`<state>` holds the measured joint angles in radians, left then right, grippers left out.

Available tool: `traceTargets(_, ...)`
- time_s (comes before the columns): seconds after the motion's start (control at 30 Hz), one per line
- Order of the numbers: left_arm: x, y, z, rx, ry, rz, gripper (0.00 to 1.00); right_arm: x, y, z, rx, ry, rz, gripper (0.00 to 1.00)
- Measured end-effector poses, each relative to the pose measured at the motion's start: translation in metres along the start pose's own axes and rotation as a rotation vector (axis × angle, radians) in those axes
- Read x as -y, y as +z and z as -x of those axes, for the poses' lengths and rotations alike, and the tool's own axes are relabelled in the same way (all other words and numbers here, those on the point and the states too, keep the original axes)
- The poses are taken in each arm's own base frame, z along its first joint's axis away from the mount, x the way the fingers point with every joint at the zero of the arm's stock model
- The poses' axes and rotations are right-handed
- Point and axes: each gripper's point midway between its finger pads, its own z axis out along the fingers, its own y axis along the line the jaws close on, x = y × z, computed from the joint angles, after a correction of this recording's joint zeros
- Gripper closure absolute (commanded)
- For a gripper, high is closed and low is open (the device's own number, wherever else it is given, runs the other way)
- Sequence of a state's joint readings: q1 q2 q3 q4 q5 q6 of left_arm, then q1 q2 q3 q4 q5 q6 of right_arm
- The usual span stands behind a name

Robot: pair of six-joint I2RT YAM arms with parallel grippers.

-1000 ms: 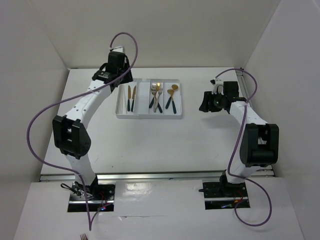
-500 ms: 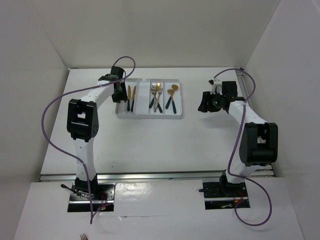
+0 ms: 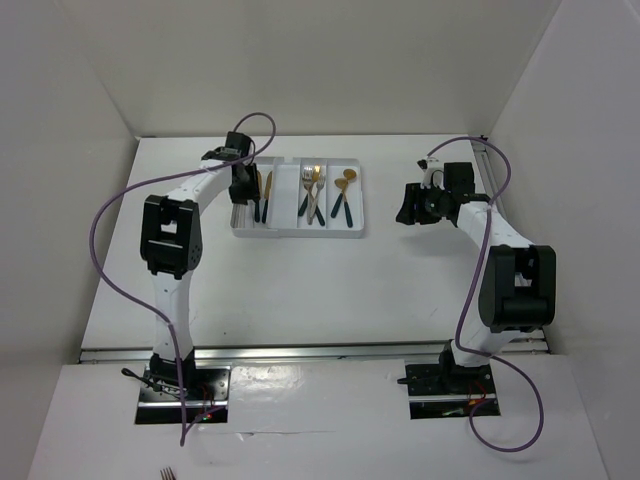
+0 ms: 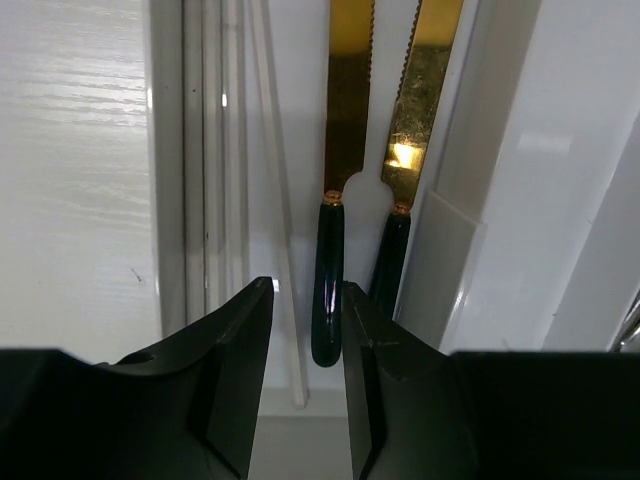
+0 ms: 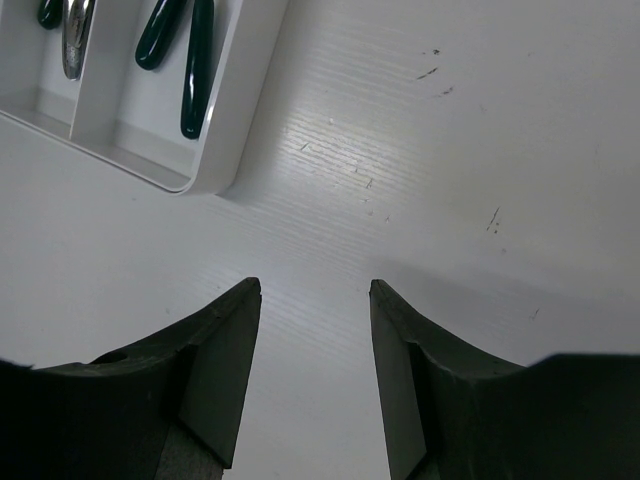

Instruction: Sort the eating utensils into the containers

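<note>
A flat white plastic tray (image 3: pixel 300 233), rectangular with smooth raised walls, is being carried by the matte tabletop (image 3: pixel 300 290) near the middle of its far edge. Its long narrow compartments (image 3: pixel 283 205) are being filled with slim utensils. Two knives (image 3: pixel 262 196) with glossy gold serrated blades and dark teal-black handles lie toward the left. Forks (image 3: pixel 312 190) lie in the middle, a plain silver fork (image 5: pixel 72 45) among them, and two gold-bowled spoons (image 3: pixel 345 192) lie at the right.

The left arm is being held bent over the tray's left end, wrist pointed steeply down. The left gripper (image 4: pixel 305 290) is being kept low over the knife handles, its black fingers (image 4: pixel 235 370) parted by a narrow gap. The rounded end of one handle is being framed in that gap; contact cannot be told.

The right arm is being held folded near the tabletop's right edge, apart from the tray. The right gripper (image 5: pixel 315 290) is being kept about half open, holding nothing, above a finely ribbed, lightly scuffed surface.
</note>
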<state>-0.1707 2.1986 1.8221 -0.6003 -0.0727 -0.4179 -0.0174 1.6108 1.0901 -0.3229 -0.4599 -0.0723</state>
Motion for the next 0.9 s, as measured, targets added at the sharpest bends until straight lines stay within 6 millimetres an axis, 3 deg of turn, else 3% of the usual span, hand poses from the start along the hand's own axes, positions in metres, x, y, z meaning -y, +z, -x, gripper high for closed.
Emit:
traceTargets(0.2,0.004,0.018,-0.011,-0.054,0.009,-0.022,0.52,0.0,0.0,0.0,0.0,0.0,0.0,0.45)
traceTargets(0.47,0.016,0.014,-0.005,-0.05,0.034,-0.071,0.52,0.001,0.0,0.0,0.0,0.0,-0.004,0.45)
traceTargets(0.9,0.021,0.018,-0.012,-0.075,0.058,-0.098,0.52,0.001,0.0,0.001,0.002,-0.001,-0.004,0.45)
